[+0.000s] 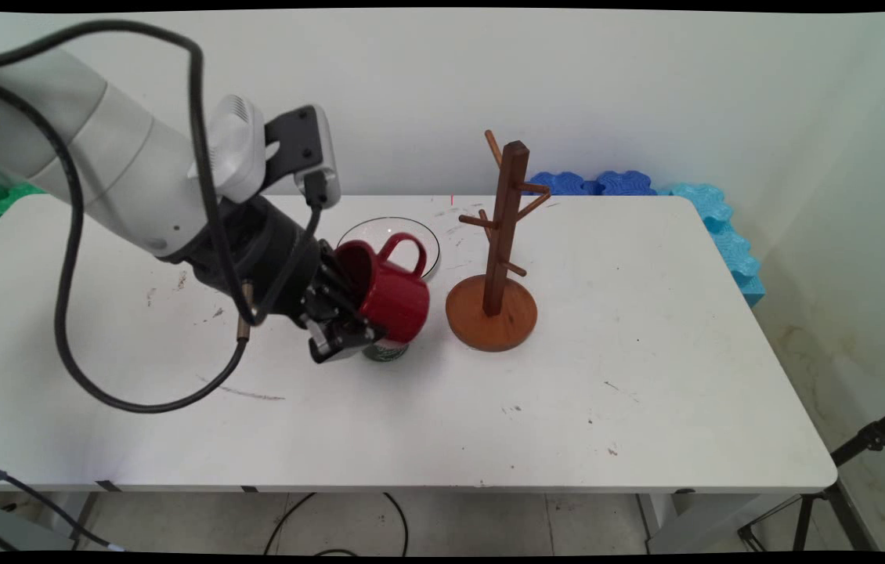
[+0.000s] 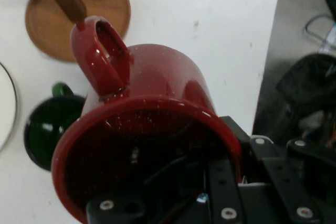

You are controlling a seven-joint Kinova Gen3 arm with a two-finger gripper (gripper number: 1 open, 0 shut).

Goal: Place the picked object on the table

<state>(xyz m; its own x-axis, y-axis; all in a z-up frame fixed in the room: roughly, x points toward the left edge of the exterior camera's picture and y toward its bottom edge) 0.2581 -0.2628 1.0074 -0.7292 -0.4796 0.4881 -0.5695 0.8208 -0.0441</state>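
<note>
You have the gripper (image 1: 344, 317) just left of the frame's centre in the main view, and it is pinching a red mug (image 1: 388, 288) by the rim: the hand view shows one finger (image 2: 223, 187) reaching inside the mug's mouth while the rest of the black linkage sits outside the wall at the lower right, so the wall is caught between the two. The mug (image 2: 142, 135) is off the table and tipped on its side, its open mouth turned toward the gripper and its base pointing right, toward the wooden stand. Its handle (image 1: 403, 252) sticks up on the top side in the main view; in the hand view the handle (image 2: 100, 56) points to the upper left of the frame.

Directly under the held mug you can see a dark green cup (image 1: 385, 352) standing on the table, mostly hidden in the main view. The hand view shows it at the left edge, open end up (image 2: 50, 132).

Just behind the mug, toward the wall, lies a white plate with a thin black rim; only a sliver of its rim (image 2: 11, 103) shows at the far left of the hand view.

To the right of the mug, near but apart, stands a brown wooden mug tree (image 1: 501, 235) with short pegs on a round base (image 1: 513, 321). The white table (image 1: 646, 376) carries a few smudges and scuff marks.
</note>
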